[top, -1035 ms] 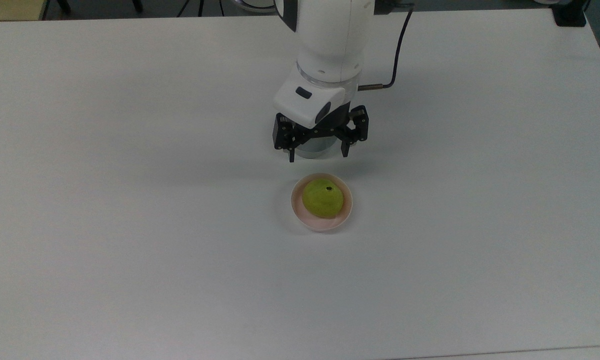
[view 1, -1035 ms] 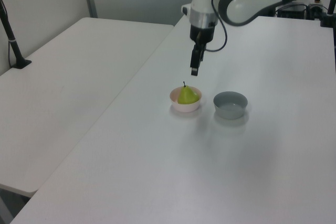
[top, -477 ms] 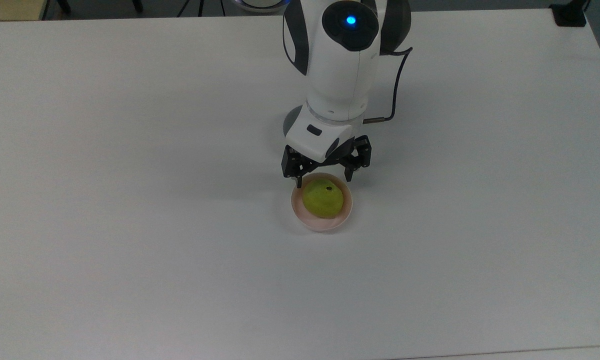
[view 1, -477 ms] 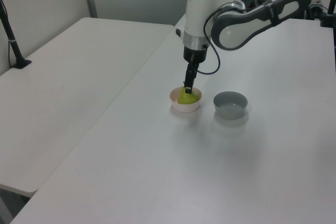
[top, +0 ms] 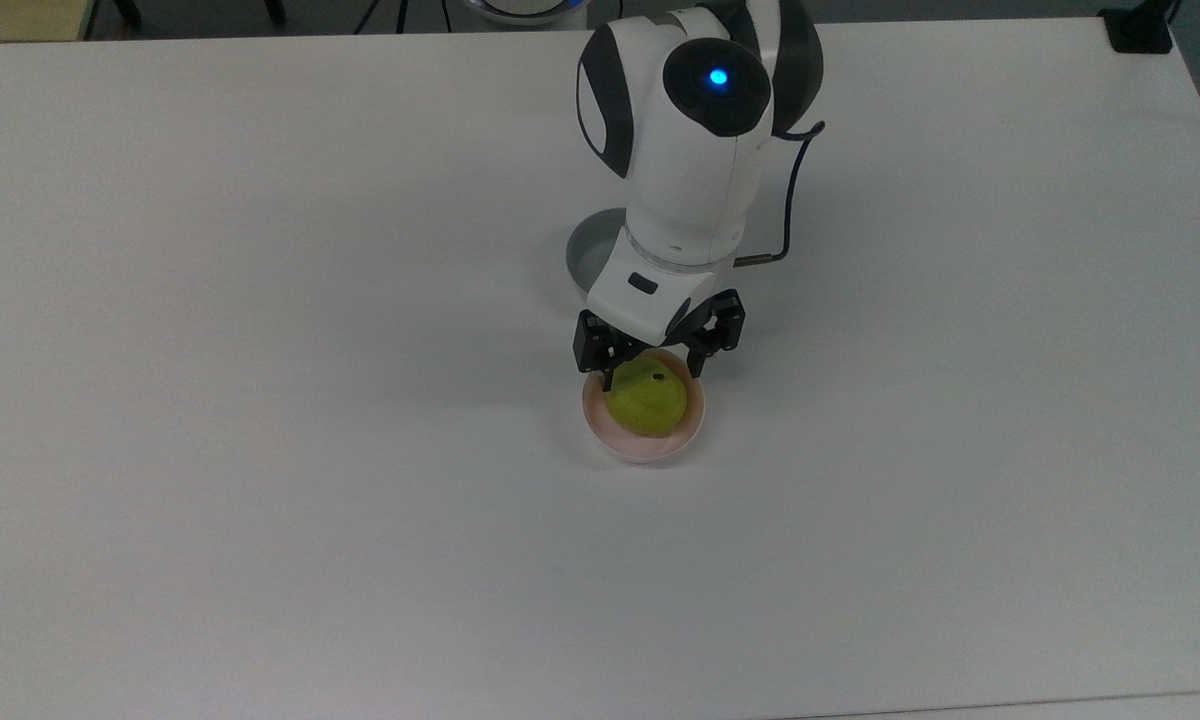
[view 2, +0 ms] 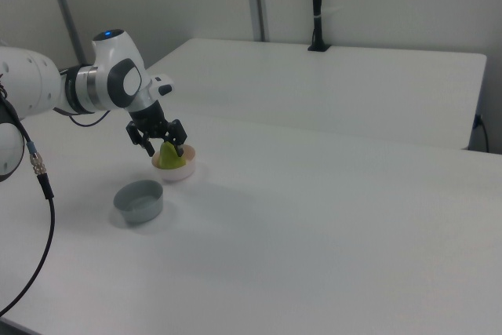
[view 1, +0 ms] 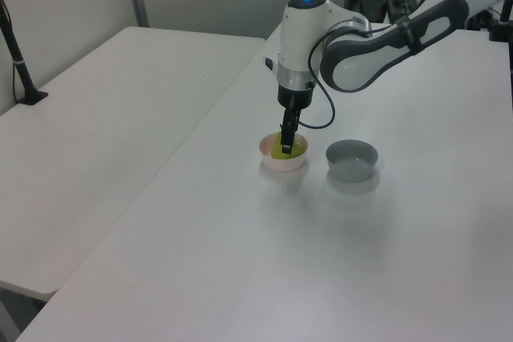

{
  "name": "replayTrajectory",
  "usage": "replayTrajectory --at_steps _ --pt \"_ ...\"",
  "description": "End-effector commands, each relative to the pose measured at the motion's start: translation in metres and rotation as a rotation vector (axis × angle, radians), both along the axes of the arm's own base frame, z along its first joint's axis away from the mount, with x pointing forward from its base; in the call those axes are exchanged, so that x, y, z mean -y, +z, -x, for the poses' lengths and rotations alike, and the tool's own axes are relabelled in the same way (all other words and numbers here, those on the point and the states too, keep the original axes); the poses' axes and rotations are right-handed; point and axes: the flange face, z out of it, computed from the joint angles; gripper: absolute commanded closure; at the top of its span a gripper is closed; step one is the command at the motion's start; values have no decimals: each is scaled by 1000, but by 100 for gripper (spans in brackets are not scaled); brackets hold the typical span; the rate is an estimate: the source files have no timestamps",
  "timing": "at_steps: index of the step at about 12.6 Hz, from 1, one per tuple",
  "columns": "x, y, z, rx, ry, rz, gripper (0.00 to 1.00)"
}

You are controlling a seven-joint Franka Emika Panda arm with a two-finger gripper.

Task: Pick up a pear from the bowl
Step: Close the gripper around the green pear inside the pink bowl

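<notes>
The yellow-green pear (top: 648, 403) sits in the small pale pink bowl (top: 646, 451) near the middle of the white table. My gripper (top: 652, 374) hangs straight down over the bowl. It is open, with one black finger on each side of the pear's upper part and a gap to the fruit on both sides. In the left view the gripper (view 1: 286, 146) covers a middle strip of the pear (view 1: 296, 148) inside the bowl (view 1: 284, 165). The right view shows the gripper (view 2: 165, 147) straddling the pear (view 2: 170, 158) above the bowl (view 2: 177, 172).
A grey straighter-sided bowl (view 1: 351, 159) stands beside the pink one, partly under the arm in the top view (top: 585, 254) and in front in the right view (view 2: 139, 200). A second white table (view 1: 96, 118) adjoins this one.
The arm came down over the pink bowl. The open fingers now flank the pear. Pear and bowl have not moved.
</notes>
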Motion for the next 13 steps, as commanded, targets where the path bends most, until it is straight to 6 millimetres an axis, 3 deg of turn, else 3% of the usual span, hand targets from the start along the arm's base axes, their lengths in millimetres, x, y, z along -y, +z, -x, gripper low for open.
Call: replayTrajectory --at_steps 1,8,9,13 --pt "-2 -8 0 17 -1 17 11" --pt "-1 -15 -4 47 10 23 12" --pt "0 -16 -4 46 10 24 18" --pt "2 -17 -4 43 12 27 22"
